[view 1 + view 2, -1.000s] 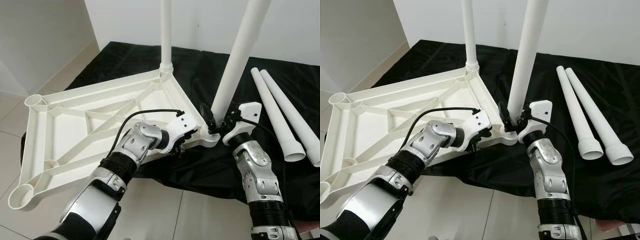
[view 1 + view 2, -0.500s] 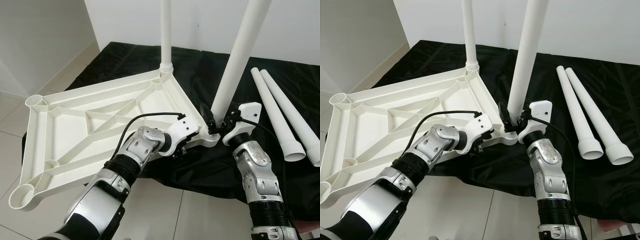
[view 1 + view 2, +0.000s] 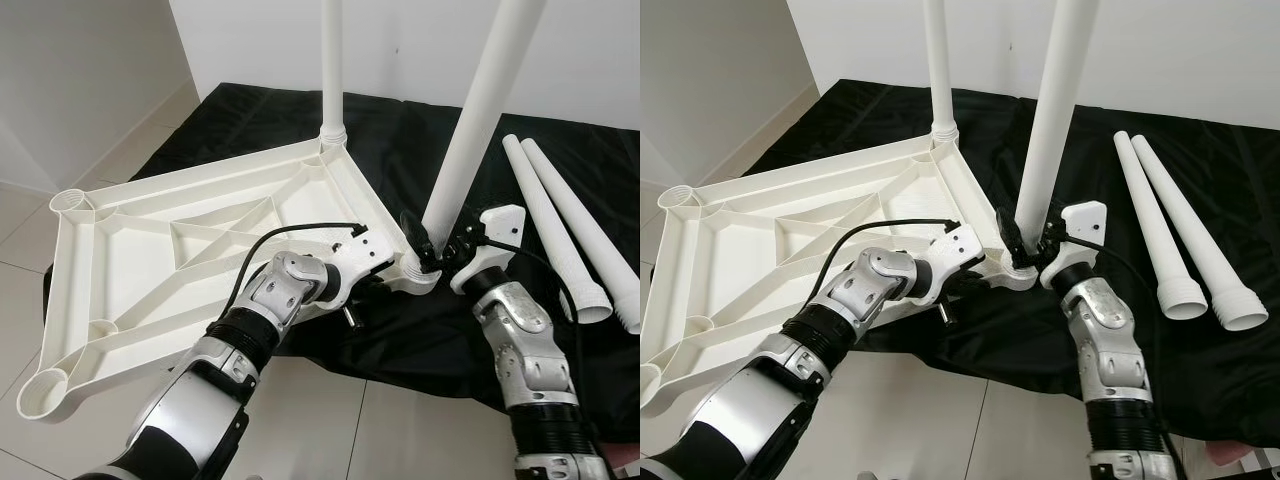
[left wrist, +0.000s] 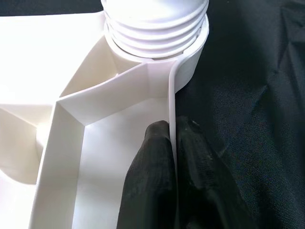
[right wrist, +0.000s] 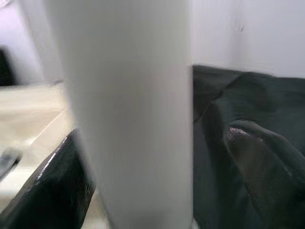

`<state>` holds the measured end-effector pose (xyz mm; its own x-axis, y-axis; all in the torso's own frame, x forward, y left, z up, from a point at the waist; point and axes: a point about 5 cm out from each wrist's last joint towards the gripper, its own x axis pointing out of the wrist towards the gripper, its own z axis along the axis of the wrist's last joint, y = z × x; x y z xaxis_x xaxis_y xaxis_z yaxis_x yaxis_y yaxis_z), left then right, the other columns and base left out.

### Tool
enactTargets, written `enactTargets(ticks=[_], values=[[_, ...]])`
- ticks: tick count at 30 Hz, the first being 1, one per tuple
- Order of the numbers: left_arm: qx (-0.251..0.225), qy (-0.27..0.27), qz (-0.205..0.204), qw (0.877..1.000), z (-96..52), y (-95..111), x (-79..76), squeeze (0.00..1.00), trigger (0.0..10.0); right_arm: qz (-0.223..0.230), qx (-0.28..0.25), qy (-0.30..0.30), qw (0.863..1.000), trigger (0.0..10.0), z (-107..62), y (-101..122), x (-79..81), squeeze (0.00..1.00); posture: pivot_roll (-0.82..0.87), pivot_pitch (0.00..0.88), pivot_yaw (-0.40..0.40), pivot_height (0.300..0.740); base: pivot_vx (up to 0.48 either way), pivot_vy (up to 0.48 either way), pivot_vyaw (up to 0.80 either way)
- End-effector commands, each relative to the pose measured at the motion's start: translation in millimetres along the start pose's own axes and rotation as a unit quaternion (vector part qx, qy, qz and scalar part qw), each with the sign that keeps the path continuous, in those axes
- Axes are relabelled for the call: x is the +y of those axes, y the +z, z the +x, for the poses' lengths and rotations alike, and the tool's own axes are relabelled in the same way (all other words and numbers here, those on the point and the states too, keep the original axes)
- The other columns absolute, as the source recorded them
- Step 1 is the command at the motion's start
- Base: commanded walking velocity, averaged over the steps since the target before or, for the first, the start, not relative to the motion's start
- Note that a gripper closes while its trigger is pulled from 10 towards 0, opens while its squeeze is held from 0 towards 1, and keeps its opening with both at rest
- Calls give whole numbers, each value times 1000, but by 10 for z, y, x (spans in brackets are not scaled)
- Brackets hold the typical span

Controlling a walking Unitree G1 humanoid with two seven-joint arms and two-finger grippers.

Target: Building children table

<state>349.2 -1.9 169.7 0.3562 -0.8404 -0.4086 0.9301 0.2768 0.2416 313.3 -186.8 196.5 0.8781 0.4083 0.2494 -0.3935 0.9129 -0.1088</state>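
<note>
The white plastic tabletop (image 3: 190, 240) lies upside down, ribs up, half on a black cloth. One white leg (image 3: 331, 60) stands in its far corner socket. A second leg (image 3: 468, 130) stands slightly tilted in the near right corner socket (image 3: 420, 278). My right gripper (image 3: 436, 247) is open around this leg's base; one finger (image 5: 52, 191) lies against it, while the other finger (image 5: 267, 167) stands a little off it. My left gripper (image 4: 172, 138) is shut on the tabletop's thin rim (image 4: 171, 95), just beside that socket.
Two loose white legs (image 3: 555, 225) (image 3: 590, 230) lie side by side on the black cloth (image 3: 420, 150) at the right. White walls rise close behind. Pale floor tiles (image 3: 320, 420) run in front, and the tabletop's left corners (image 3: 45, 390) hang over them.
My left gripper has stayed about where it was on the rim, near the corner socket. The right wrist has shifted slightly right and the held leg leans a touch more.
</note>
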Motion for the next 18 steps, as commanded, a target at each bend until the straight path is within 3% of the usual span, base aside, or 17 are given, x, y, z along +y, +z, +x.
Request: enactTargets(ticks=[1,6,7,18], values=[[21,-3,-13,1000,13,-157,-48,0,0,9,3,14,1000,10000,-18,-13,26,0,-169,107,103,740,0,0,0],[25,-7,-10,1000,-2,-181,-50,0,0,5,10,32,999,10000,-50,-10,-1,0,-172,103,102,740,0,0,0],[32,-7,-8,999,-7,-194,-47,0,10000,4,13,45,999,10000,-57,-2,-14,0,-172,99,101,740,0,0,0],[30,-11,-2,1000,-23,-157,-27,0,10000,-8,31,103,994,10000,-17,-6,-74,0,-165,105,102,740,0,0,0]])
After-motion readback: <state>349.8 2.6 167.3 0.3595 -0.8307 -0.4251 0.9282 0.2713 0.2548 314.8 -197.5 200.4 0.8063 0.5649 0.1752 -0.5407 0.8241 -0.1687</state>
